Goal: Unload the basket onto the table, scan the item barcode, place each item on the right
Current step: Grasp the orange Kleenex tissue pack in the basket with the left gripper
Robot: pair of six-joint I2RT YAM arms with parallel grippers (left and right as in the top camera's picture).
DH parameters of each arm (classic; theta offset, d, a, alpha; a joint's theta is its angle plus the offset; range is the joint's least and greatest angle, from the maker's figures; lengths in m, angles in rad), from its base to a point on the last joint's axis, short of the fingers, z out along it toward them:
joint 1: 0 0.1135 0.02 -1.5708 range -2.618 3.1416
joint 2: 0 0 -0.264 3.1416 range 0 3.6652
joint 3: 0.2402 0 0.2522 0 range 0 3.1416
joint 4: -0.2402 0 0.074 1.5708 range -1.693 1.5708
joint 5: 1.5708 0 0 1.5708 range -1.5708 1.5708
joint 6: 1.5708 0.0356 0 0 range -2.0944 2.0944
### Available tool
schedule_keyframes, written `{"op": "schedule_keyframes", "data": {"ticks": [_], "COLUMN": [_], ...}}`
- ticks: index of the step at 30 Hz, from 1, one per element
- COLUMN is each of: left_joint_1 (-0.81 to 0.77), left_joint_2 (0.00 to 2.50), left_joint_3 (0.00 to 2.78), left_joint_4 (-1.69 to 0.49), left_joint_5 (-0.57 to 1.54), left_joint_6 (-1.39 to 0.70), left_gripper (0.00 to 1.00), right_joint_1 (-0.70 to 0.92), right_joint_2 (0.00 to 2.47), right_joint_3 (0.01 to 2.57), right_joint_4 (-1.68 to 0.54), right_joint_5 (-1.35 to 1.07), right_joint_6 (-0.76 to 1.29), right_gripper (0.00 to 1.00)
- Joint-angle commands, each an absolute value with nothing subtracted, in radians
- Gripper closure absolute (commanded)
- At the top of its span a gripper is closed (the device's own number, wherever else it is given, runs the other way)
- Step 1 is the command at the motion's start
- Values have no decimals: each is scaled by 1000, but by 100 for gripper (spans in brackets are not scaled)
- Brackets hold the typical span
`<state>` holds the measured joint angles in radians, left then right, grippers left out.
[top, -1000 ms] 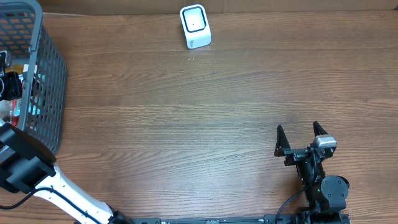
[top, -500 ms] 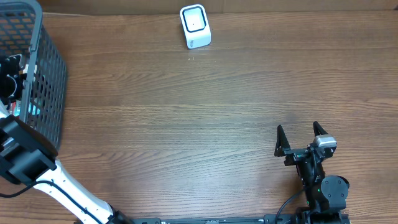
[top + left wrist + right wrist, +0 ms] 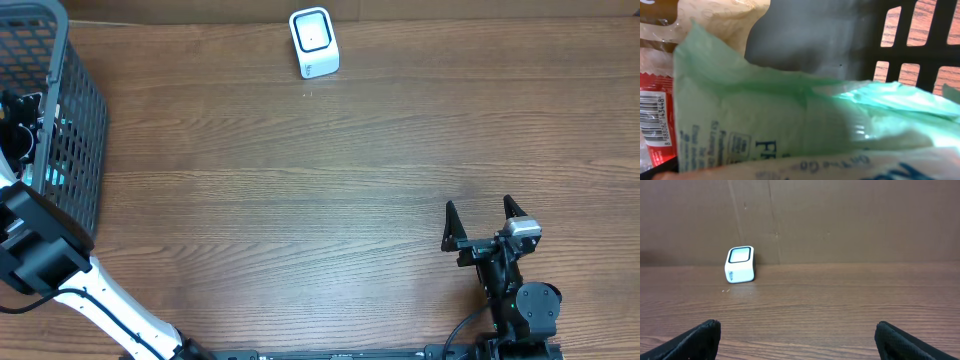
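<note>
A pale green packet [image 3: 790, 125] with dark blue print fills the left wrist view, very close to the camera. Beside it lies a red packet [image 3: 655, 145] with a barcode label, and a tan packet [image 3: 715, 17] above it. My left gripper [image 3: 17, 125] is down inside the dark mesh basket [image 3: 75, 130] at the table's left edge; only part of one finger shows in its own view, and its jaws stand wide. The white scanner [image 3: 313, 42] stands at the far edge. My right gripper [image 3: 485, 222] rests open and empty near the front right, facing the scanner [image 3: 740, 264].
The basket's slotted wall [image 3: 920, 50] rises just right of the packets. A brown board [image 3: 840, 220] backs the table behind the scanner. Wooden tabletop [image 3: 300, 200] lies between basket, scanner and right arm.
My left wrist has shifted slightly lower inside the basket. The right arm has not moved.
</note>
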<state>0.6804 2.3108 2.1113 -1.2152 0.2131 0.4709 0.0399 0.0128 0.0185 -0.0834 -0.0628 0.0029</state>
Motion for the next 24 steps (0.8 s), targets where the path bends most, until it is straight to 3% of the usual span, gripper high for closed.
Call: {"op": "schedule_keyframes", "data": {"ticks": [1, 7, 12, 24], "left_joint_1": [674, 674, 674, 674], "left_joint_2": [2334, 2334, 2334, 2334], "left_joint_3": [2082, 2082, 2082, 2082], "left_joint_4": [-1218, -1235, -1252, -1256], "left_joint_5": [206, 206, 207, 176], "left_joint_6": [456, 456, 456, 384], "left_gripper": [1, 5, 27, 33], "right_joint_1": [38, 38, 38, 38], "right_joint_2": [3, 3, 3, 3], "right_joint_3": [8, 8, 8, 8], "right_joint_4": [-80, -80, -81, -81], "right_joint_5": [-54, -54, -54, -54], "right_joint_6": [0, 0, -1, 0], "right_gripper": [0, 0, 0, 0]}}
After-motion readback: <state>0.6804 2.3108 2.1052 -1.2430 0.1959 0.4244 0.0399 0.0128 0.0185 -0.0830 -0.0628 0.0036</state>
